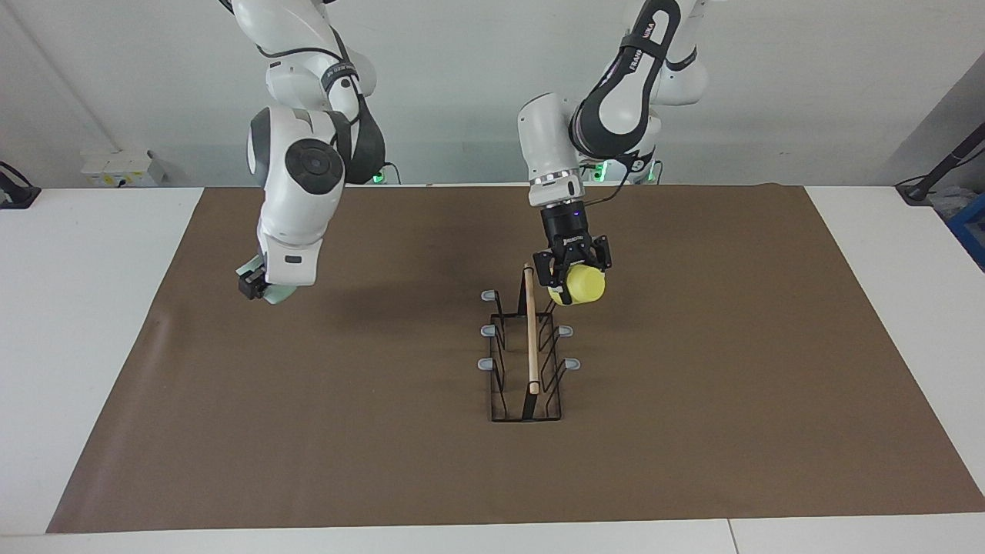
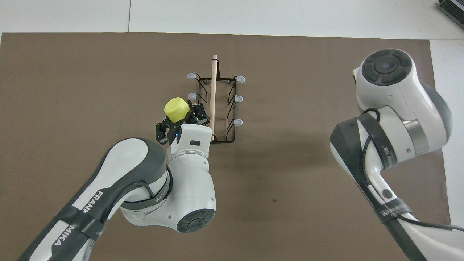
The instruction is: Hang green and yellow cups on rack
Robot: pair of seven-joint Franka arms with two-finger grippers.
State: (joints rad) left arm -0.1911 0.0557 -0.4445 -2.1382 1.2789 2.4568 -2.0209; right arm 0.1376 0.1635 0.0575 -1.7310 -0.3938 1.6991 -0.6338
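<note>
The yellow cup (image 1: 582, 286) is clamped in the left tool (image 1: 573, 271), tipped on its side in the air just beside the rack (image 1: 528, 360), by the prong nearest the robots on the left arm's side. If the cup's mouth comes in off-line, its rim could catch the grey tip or nudge the light rack along the table (image 1: 692, 431).

The green cup (image 1: 278, 291) is held in the right tool (image 1: 254, 285), well apart from the rack toward the right arm's end; a loose pinch there might drop it.

Only the facing view shows the green cup; overhead, the right arm hides it, but the yellow cup's closed base (image 2: 177, 109) is seen pointing away from the rack.
</note>
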